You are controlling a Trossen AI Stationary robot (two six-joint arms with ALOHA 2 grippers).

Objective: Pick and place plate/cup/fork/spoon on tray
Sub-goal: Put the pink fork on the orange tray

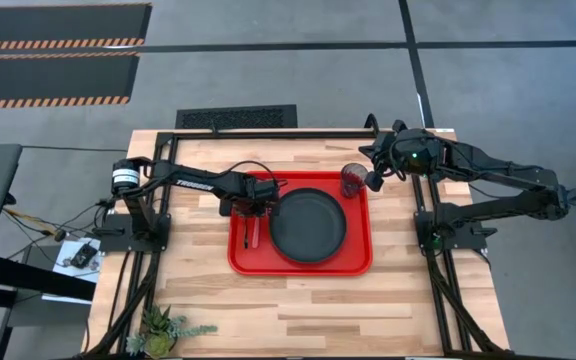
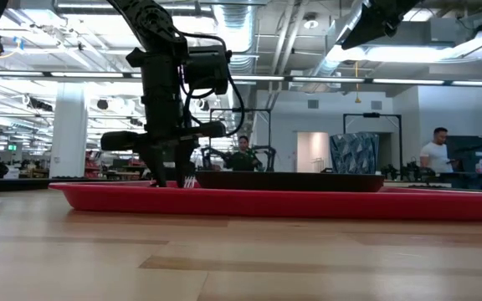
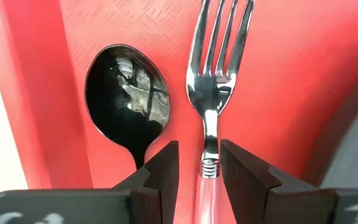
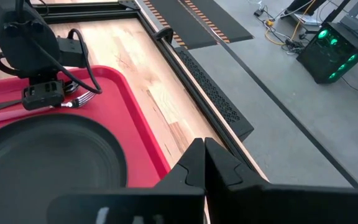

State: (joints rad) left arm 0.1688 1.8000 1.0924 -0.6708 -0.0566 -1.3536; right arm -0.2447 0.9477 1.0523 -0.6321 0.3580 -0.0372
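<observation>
The left tool is sitting released, straddling the fork handle on the tray, spoon lying parallel just beside it, while the right tool is hanging clenched off by the cup.

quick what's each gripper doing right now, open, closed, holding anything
Left gripper: open, fingers either side of the fork handle on the tray.
Right gripper: closed, holding nothing, near the cup.

Black plate, fork, spoon and cup lie on the red tray.
</observation>
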